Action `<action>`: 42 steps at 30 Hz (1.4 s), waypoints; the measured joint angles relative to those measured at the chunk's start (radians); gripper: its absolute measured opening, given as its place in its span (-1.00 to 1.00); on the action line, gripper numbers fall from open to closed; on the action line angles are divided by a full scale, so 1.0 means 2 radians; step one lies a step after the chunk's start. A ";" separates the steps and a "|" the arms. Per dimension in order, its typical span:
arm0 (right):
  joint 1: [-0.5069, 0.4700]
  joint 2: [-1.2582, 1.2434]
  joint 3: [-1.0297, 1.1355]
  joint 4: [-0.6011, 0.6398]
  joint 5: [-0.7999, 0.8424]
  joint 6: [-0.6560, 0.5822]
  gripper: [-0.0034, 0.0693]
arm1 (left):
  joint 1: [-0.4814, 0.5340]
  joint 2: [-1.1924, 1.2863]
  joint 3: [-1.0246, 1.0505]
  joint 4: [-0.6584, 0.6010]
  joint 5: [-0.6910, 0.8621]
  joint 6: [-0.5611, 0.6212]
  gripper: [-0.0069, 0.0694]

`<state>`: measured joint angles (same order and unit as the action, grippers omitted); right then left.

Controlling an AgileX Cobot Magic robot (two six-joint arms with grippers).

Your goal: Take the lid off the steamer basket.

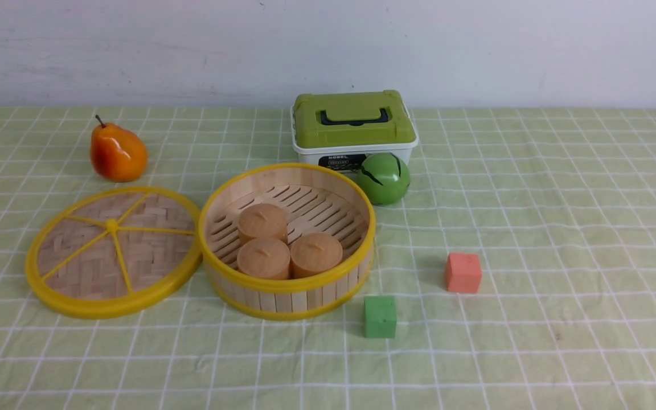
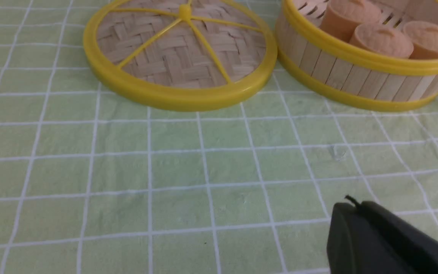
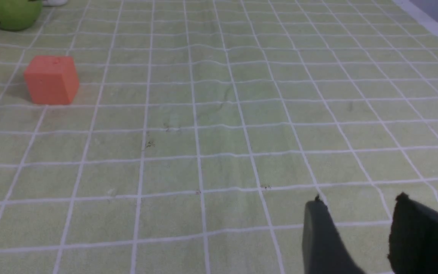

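Lid (image 1: 151,256) lies beside steamer basket (image 1: 288,299), left claw (image 2: 356,207) together, right claw (image 3: 359,199) apart

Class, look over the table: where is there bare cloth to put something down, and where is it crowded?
Bare cloth lies right of the red cube, and in front of the lid. It is crowded where the lid meets the steamer basket, and where the green ball sits between basket and lidded box.

The left tool (image 2: 352,201) is closed, while the right tool (image 3: 359,198) stands open, its fingers apart.
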<state>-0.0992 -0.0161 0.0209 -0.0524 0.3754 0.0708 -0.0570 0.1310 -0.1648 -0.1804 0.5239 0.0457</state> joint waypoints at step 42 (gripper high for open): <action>0.000 0.000 0.000 0.000 0.000 0.000 -0.24 | -0.006 -0.071 0.097 0.047 -0.070 -0.049 -0.85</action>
<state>-0.0992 -0.0161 0.0209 -0.0524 0.3754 0.0708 -0.0685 -0.0110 0.0290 -0.0858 0.3847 -0.0521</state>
